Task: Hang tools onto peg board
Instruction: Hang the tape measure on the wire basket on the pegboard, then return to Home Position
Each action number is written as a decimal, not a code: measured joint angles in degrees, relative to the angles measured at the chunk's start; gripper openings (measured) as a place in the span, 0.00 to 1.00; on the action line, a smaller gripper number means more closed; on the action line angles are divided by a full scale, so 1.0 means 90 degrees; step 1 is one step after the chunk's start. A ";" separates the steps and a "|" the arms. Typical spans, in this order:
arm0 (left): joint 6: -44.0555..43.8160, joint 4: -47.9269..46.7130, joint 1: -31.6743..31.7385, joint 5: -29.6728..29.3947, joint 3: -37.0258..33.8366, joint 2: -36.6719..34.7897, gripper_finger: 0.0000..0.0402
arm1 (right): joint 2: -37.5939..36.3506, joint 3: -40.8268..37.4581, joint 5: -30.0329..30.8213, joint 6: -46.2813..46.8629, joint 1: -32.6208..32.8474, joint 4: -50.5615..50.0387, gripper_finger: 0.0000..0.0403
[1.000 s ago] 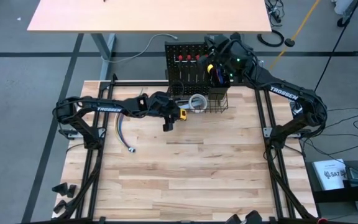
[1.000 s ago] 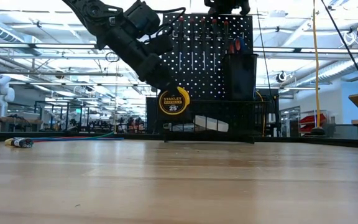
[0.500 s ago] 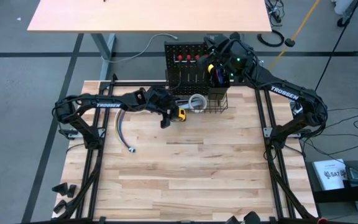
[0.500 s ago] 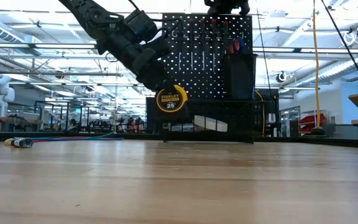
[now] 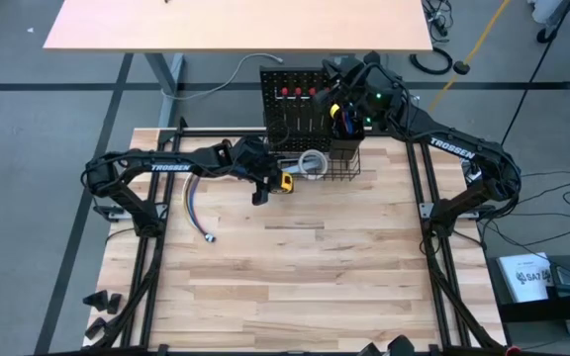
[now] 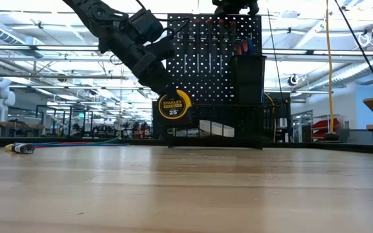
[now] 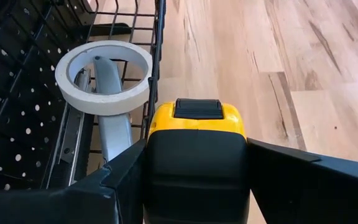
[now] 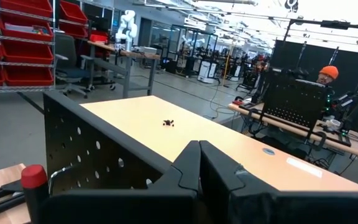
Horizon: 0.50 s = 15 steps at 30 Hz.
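My left gripper (image 5: 268, 184) is shut on the yellow-and-black tape measure (image 5: 285, 181) and holds it just outside the near-left wall of the black wire basket (image 5: 336, 166). The basket stands at the foot of the peg board (image 5: 293, 99). In the basket a white tape roll (image 7: 103, 74) lies on a grey-blue utility knife (image 7: 114, 127). My right gripper (image 8: 199, 163) is shut and empty at the peg board's top edge, above the black cup (image 5: 346, 124). Red-handled screwdrivers (image 5: 301, 94) hang on the board. My left gripper pinches the tape measure's black case (image 7: 196, 168) between its two fingers, one finger (image 7: 114, 186) on each opposite side. The fingers slant down from the table's left. The tape measure (image 6: 174, 105) is lifted clear of the table, its label toward the near edge.
A bundle of coloured wires (image 5: 196, 211) lies on the wooden table at the left. The table (image 5: 305, 267) in front of the basket is bare wood. A second table (image 5: 236, 25) stands behind the peg board.
My left gripper has carried the tape measure a little left and down. The tape measure has stayed clear of the table.
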 joint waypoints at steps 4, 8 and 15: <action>0.0031 -0.0022 -0.0015 -0.0044 0.0000 0.0000 0.56 | 0.0000 -0.0002 -0.0001 0.0000 0.0002 0.0000 0.00; -0.0192 0.0138 -0.0015 -0.0068 -0.0022 0.0010 0.62 | 0.0002 -0.0002 -0.0001 0.0002 0.0002 0.0000 0.00; -0.0308 0.0110 -0.0040 -0.0077 -0.0025 0.0015 0.77 | 0.0002 -0.0005 0.0003 0.0000 0.0000 0.0000 0.00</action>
